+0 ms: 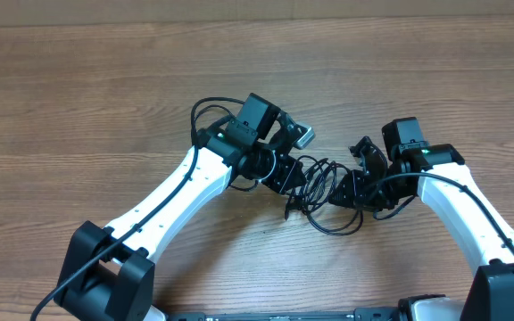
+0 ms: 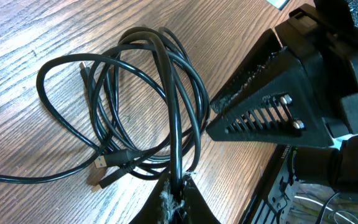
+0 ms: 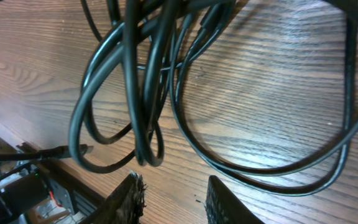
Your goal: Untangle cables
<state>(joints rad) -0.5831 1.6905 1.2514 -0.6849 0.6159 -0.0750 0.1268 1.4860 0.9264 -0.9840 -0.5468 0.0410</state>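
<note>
Jaws of the left gripper [image 2: 180,190] are pinching strands of the cables [image 2: 175,130], coils hanging just ahead of them; right gripper [image 3: 173,200] is holding its jaws spread, loops just beyond.

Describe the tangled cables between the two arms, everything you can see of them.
The cables are thin, glossy black cords, rubbery-looking, hanging in overlapping loops over the wooden table between the arms. A small plug tip shows at the tangle's edge. The left pincer is closed on a few strands at one end; the right pincer stands open just short of the loops.
</note>
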